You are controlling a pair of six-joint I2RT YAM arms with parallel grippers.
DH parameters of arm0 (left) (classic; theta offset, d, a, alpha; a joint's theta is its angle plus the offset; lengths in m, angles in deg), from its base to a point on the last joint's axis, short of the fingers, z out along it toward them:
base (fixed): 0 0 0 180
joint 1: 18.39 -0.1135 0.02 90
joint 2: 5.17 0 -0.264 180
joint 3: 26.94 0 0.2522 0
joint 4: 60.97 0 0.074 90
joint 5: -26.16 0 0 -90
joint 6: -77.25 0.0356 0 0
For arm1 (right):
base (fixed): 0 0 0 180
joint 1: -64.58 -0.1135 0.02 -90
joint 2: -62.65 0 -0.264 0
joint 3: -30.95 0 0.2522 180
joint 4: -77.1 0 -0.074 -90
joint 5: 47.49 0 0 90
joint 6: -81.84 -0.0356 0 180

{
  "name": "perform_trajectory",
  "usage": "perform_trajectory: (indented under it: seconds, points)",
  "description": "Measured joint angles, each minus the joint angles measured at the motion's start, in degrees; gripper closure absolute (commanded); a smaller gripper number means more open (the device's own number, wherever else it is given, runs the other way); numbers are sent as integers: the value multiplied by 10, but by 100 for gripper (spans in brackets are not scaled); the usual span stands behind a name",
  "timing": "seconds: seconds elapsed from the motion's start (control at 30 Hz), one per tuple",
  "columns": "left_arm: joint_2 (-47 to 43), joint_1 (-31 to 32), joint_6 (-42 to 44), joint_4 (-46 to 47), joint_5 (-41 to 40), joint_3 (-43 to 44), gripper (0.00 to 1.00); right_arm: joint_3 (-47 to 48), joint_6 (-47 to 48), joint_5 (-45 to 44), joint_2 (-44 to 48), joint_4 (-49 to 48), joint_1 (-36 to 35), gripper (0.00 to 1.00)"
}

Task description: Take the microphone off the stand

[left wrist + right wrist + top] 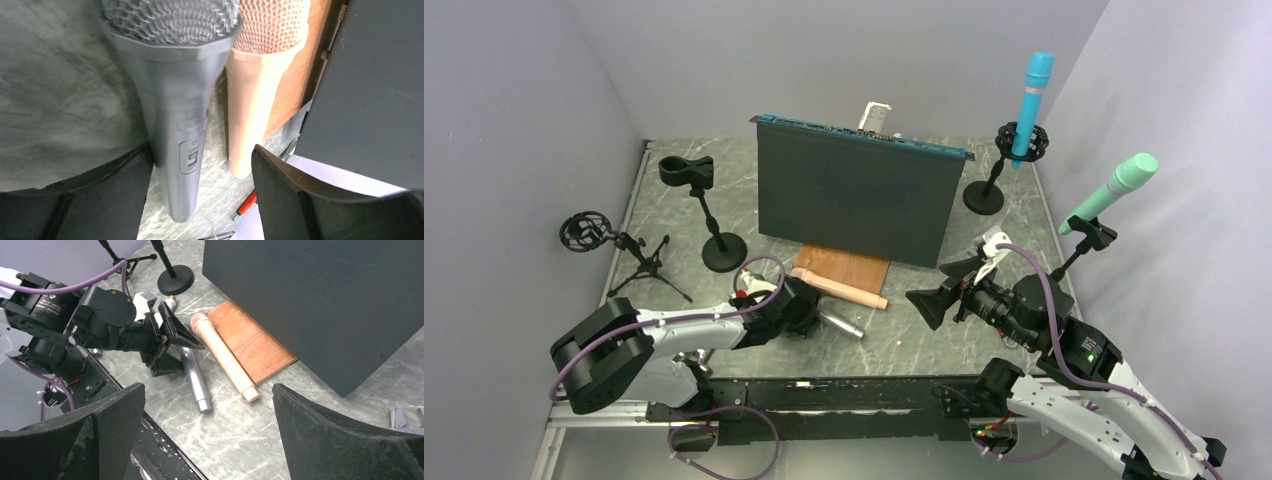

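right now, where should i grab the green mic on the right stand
Probably the bare shaft of the green microphone, between its head and the clip, coming from the table side and closing across the shaft. It tilts head-up toward the wall, and the clip holds only its lower end.

The grey, marbled table (894,340) carries a silver microphone (842,324) lying flat near its front edge. Just beside it lies a peach microphone (844,289), stretched along the near edge of a wooden board (849,266) that lies flat on the surface. Behind the board a dark panel (854,195) stands upright. To the left stand a round-base stand (722,250) and a tripod stand (649,265), and at the back right another round base (983,196).
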State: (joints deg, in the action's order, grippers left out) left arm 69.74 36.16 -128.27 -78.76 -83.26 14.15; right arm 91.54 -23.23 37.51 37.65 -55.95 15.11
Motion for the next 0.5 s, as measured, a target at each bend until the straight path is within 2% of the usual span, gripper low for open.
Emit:
perform_trajectory:
  seconds: [0.17,0.33,0.5]
  points:
    - [-6,8,21,-6,-3,10,21,-6,-2,-3,0,-3,0,0]
    - [-63,10,71,-27,-21,10,18,-26,-10,-4,-3,-8,0,0]
    - [-151,10,178,-30,-40,6,18,-34,-14,-3,-10,-21,0,0]
